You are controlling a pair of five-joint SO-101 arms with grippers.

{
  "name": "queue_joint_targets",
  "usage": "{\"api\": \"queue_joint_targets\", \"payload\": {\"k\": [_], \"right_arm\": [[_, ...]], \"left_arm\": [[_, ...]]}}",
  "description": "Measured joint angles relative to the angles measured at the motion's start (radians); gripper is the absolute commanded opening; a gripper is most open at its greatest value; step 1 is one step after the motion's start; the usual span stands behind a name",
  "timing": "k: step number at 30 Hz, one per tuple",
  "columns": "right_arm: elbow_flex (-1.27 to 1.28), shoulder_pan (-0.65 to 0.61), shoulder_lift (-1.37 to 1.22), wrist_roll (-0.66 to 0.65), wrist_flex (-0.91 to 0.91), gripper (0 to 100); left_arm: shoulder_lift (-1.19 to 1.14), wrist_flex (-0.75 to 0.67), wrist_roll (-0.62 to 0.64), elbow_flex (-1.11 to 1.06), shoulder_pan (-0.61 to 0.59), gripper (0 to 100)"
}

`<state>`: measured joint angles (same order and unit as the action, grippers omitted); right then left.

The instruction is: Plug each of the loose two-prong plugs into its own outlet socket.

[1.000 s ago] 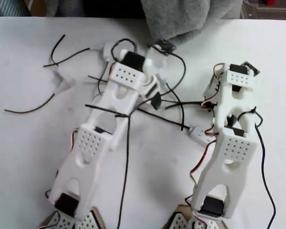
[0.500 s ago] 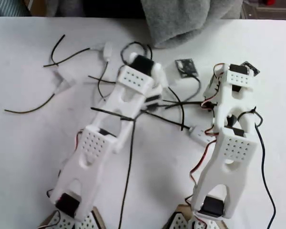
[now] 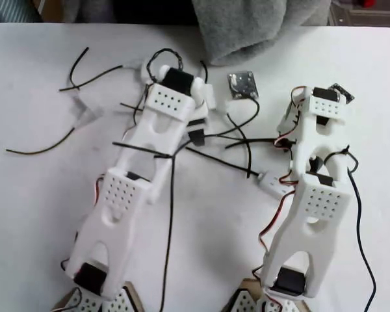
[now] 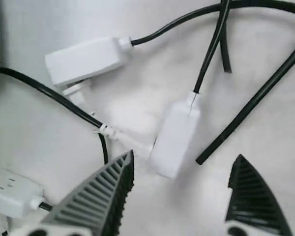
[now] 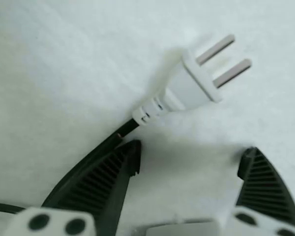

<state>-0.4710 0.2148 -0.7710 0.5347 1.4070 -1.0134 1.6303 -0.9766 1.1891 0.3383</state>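
In the left wrist view my left gripper (image 4: 184, 156) is open just above the table. Between its fingers lies a white socket block (image 4: 174, 137) with a white plug (image 4: 122, 136) at one end; I cannot tell if the plug is seated. A second white block (image 4: 86, 59) lies farther off, and a slotted outlet (image 4: 12, 189) sits beside one finger. In the right wrist view my right gripper (image 5: 192, 146) is open over a loose white two-prong plug (image 5: 194, 86) on a black cord, prongs pointing away.
Black cords (image 3: 237, 140) cross the table between the two arms. A white slotted outlet lies by the right arm, and another white piece (image 3: 84, 115) with thin cords lies at the far left. A grey cloth (image 3: 247, 26) hangs over the back edge.
The left arm's wrist swung to the right and then back left and a little farther from the base. The right arm kept still.
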Motion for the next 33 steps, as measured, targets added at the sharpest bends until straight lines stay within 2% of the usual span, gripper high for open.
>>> {"api": "queue_joint_targets", "payload": {"k": [12, 21, 33], "right_arm": [[0.0, -0.002, 0.0, 0.0, -0.005, 32.6], [0.0, -0.002, 0.0, 0.0, -0.005, 32.6], [0.0, -0.002, 0.0, 0.0, -0.005, 32.6]], "left_arm": [[0.003, -0.186, -0.032, -0.198, 0.009, 30], [0.003, -0.27, -0.034, -0.313, 0.035, 2], [-0.002, -0.241, -0.037, -0.249, 0.005, 2]]}}
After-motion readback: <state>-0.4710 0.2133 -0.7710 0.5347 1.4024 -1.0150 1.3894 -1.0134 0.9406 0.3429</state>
